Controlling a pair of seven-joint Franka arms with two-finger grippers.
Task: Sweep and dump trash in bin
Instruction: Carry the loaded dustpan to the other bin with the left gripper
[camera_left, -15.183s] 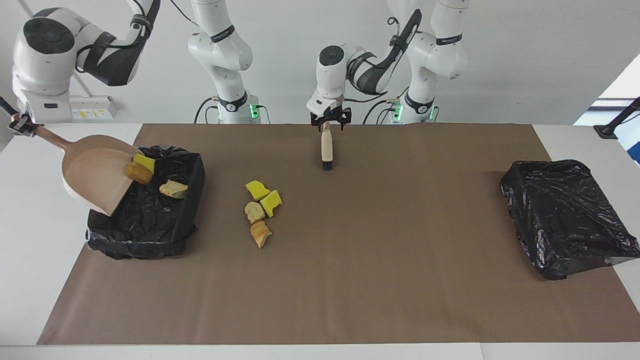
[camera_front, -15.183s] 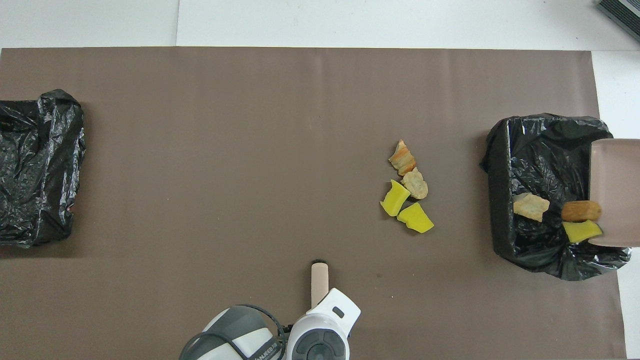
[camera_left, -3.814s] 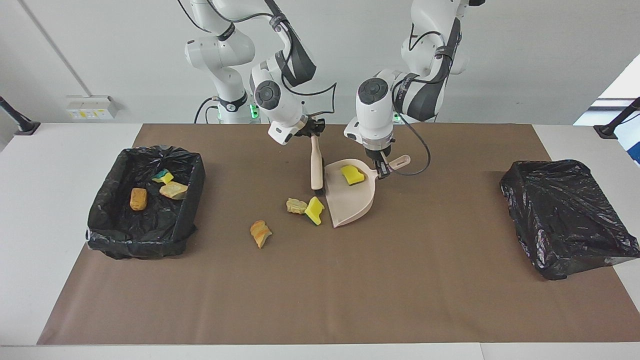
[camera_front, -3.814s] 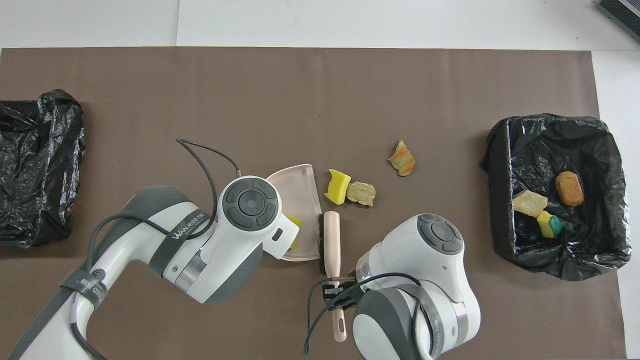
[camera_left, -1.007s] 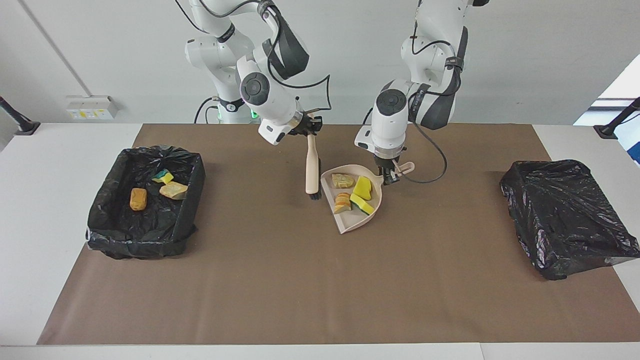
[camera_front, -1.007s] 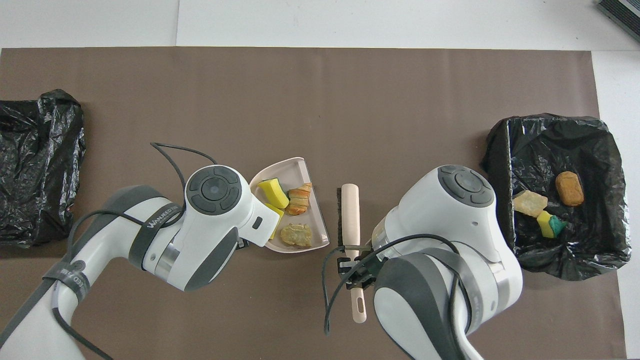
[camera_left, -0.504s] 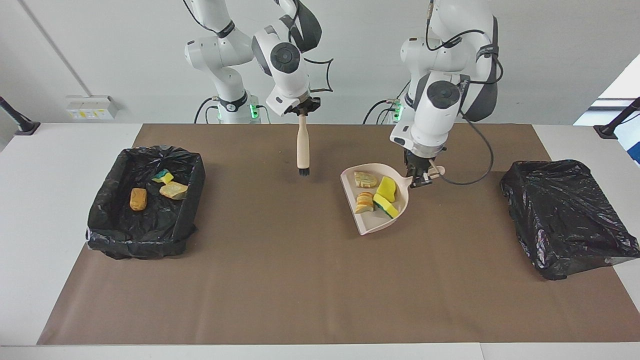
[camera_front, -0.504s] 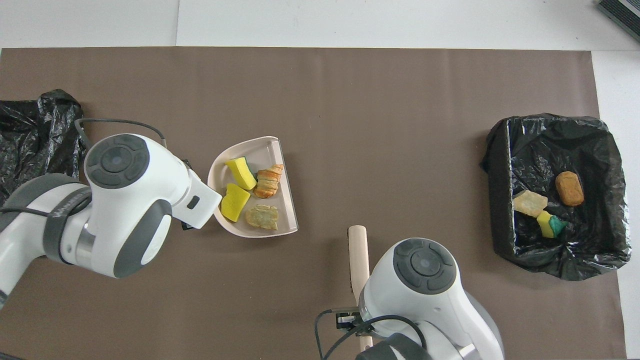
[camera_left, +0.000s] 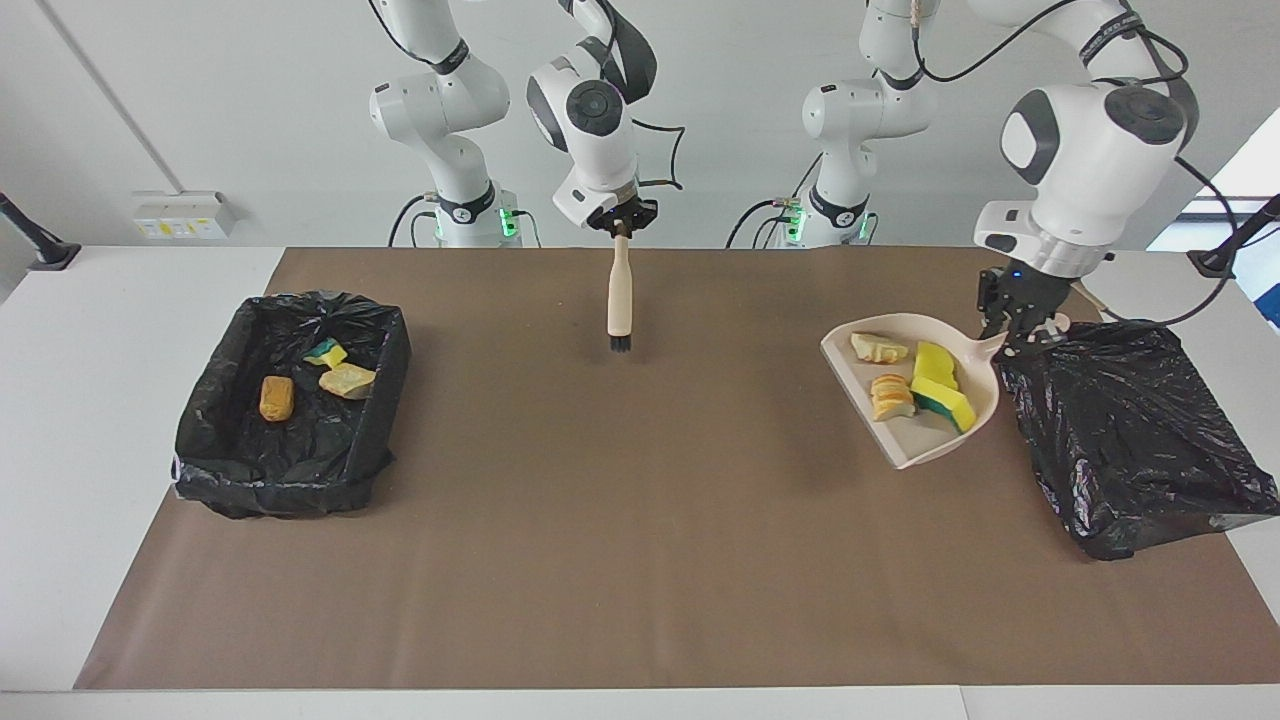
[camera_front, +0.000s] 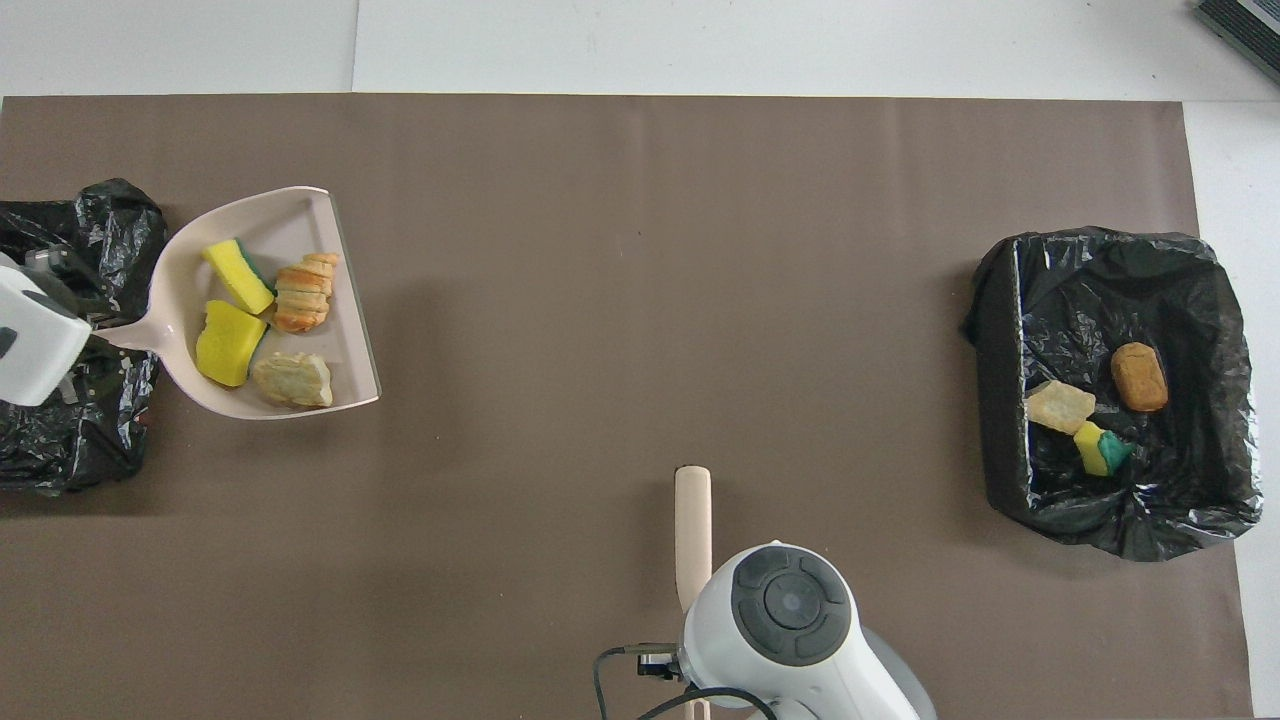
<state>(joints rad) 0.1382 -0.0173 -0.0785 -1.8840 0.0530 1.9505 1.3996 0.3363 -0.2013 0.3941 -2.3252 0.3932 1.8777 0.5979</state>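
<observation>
The left end effector (camera_left: 1022, 325), pinching the dustpan (camera_left: 915, 440) handle, holds the trash (camera_left: 915, 378) just beside its bin (camera_left: 1130, 430); the right end effector (camera_left: 621, 224) pinches the brush (camera_left: 620, 295).

We see that the left gripper (camera_left: 1021, 325), clamped on the dustpan (camera_left: 925, 440) handle, has carried the pan off the middle of the brown mat toward the left arm's end, at about three o'clock in the facing view, beside the empty black bin (camera_left: 1140, 430). Its four trash chunks (camera_left: 915, 378) rode along. The right gripper (camera_left: 621, 222) has raised the brush (camera_left: 619, 300), now upright.
</observation>
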